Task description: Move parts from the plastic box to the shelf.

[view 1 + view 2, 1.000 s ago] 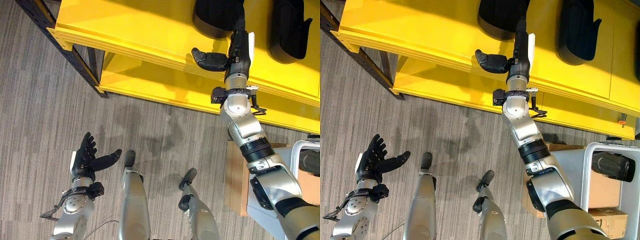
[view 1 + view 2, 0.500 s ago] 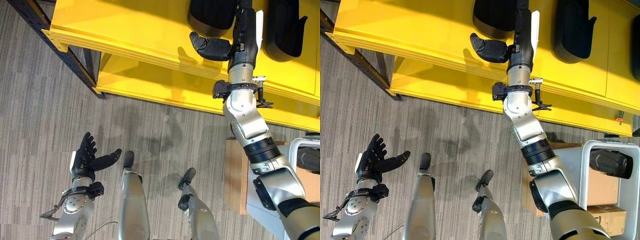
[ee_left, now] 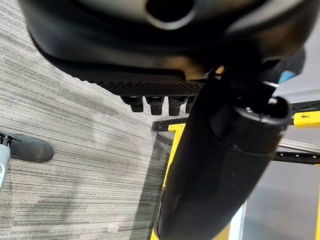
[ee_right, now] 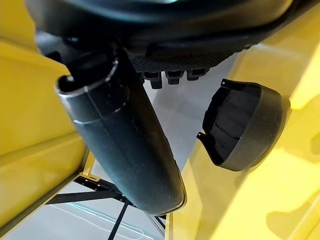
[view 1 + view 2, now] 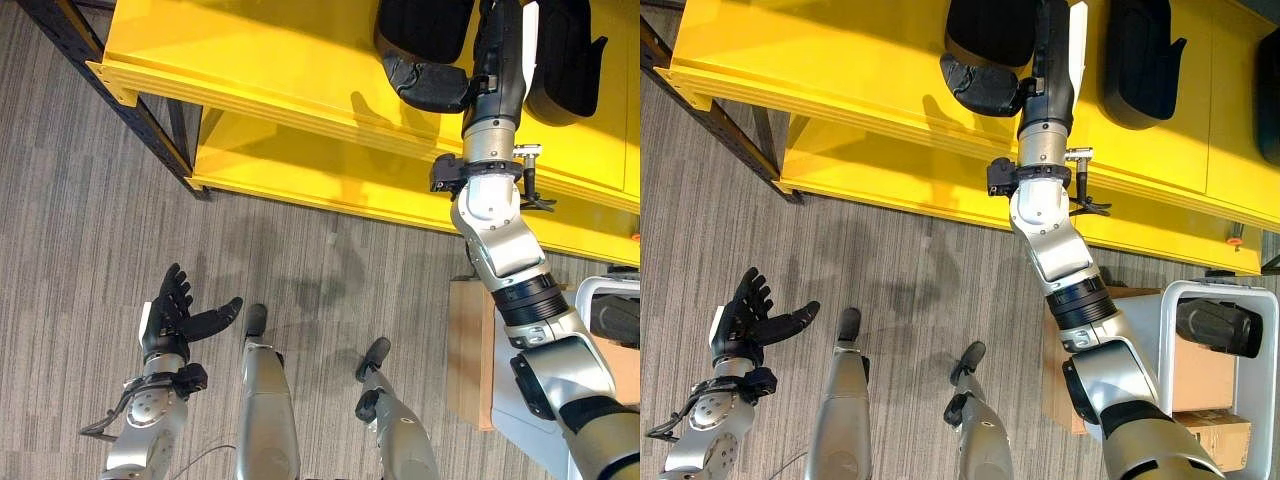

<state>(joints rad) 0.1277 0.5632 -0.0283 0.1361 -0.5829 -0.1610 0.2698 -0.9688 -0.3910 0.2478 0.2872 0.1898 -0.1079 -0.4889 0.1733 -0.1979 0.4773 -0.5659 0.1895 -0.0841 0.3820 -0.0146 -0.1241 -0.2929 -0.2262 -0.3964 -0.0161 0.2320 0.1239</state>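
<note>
Right hand [image 5: 1045, 60] extended over the top board of the yellow shelf [image 5: 820, 70], thumb spread out to the side and fingers straight, holding nothing; a black moulded part [image 5: 990, 30] lies on the shelf just beside the hand, a second black part [image 5: 1140, 60] rests further along the same board, and another dark part [image 5: 1215, 328] sits in the pale plastic box [image 5: 1175, 300] at the lower right. Left hand [image 5: 175, 315] low over the grey carpet [image 5: 80, 250], palm facing inward, fingers spread apart and empty.
</note>
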